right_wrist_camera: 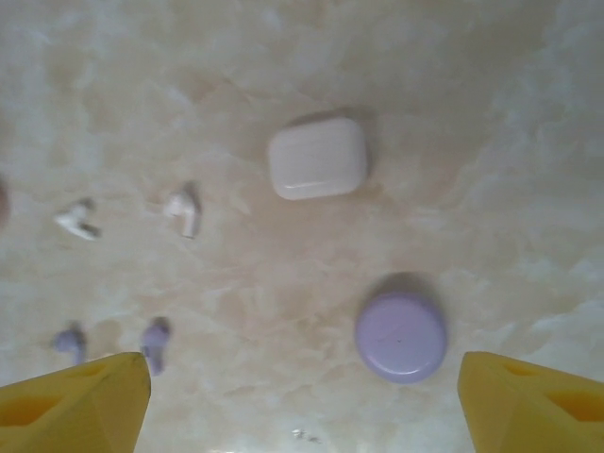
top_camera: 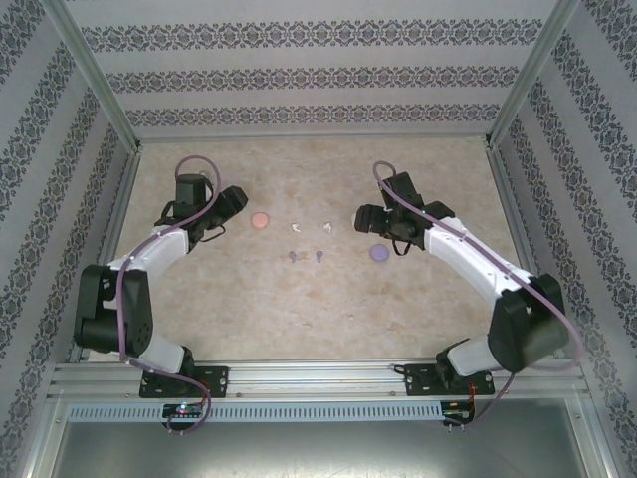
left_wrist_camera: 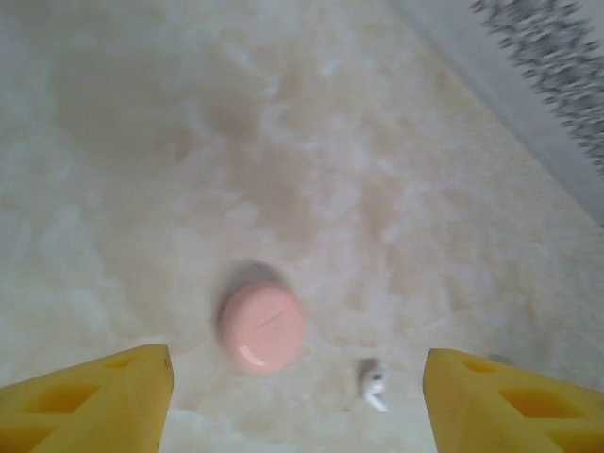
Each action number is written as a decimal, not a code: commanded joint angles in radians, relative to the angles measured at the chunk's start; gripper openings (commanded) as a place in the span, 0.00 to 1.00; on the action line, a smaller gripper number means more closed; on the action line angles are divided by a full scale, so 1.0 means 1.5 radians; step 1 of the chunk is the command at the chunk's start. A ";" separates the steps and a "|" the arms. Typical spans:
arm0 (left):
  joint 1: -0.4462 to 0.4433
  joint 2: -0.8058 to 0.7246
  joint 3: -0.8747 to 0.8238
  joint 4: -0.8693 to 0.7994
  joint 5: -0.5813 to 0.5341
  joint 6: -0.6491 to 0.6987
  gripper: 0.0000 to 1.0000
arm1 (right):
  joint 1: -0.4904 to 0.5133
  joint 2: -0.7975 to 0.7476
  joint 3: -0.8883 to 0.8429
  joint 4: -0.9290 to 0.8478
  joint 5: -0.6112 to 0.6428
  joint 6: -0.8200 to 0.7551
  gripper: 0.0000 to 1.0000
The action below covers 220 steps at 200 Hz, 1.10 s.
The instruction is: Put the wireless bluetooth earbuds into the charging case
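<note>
Two white earbuds (right_wrist_camera: 184, 211) (right_wrist_camera: 77, 222) and two purple earbuds (right_wrist_camera: 156, 343) (right_wrist_camera: 68, 342) lie loose on the marbled tabletop, between the arms. A round pink charging case (left_wrist_camera: 261, 326), lid shut, lies just ahead of my left gripper (left_wrist_camera: 297, 406), with one white earbud (left_wrist_camera: 374, 385) to its right. That gripper is open and holds nothing. A round purple case (right_wrist_camera: 401, 335) and a squarish white case (right_wrist_camera: 317, 158), both shut, lie ahead of my right gripper (right_wrist_camera: 302, 406), which is open and empty. From above, the pink case (top_camera: 260, 220) is left and the purple case (top_camera: 377, 253) right.
Patterned walls on aluminium posts (top_camera: 100, 95) close in the table on three sides. In the top view the left gripper (top_camera: 237, 201) and right gripper (top_camera: 361, 216) face each other across the earbuds. Bare tabletop (top_camera: 318, 319) lies between the earbuds and the arm bases.
</note>
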<state>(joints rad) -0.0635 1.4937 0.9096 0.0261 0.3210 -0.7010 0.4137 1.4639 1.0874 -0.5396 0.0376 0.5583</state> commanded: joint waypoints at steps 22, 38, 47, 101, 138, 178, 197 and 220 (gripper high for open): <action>-0.027 -0.055 0.075 -0.037 0.074 0.050 0.77 | -0.022 0.101 0.014 -0.022 0.006 -0.098 0.87; -0.051 -0.065 0.107 -0.058 0.080 0.070 0.78 | -0.027 0.136 0.023 -0.020 -0.012 -0.111 0.87; -0.064 -0.069 0.123 -0.069 0.079 0.081 0.78 | -0.029 0.154 0.030 -0.022 -0.022 -0.114 0.87; -0.088 -0.086 0.175 -0.097 0.080 0.102 0.99 | -0.029 0.228 0.052 -0.024 -0.071 -0.120 0.85; -0.087 -0.104 0.171 -0.100 0.036 0.063 0.99 | -0.016 0.223 0.037 -0.022 -0.101 -0.105 0.79; -0.086 -0.110 0.173 -0.111 0.008 0.021 0.99 | 0.025 0.176 0.009 -0.036 -0.087 -0.074 0.77; -0.086 -0.113 0.170 -0.127 -0.021 -0.011 0.99 | 0.044 0.162 0.000 -0.050 -0.043 -0.047 0.78; -0.086 -0.113 0.165 -0.127 -0.007 -0.007 0.99 | 0.064 0.164 0.004 -0.058 0.008 -0.045 0.80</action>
<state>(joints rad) -0.1947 1.3556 1.1484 -0.1337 0.3233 -0.6800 0.4892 1.7283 1.0985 -0.5846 -0.0502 0.4576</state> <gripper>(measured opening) 0.994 0.791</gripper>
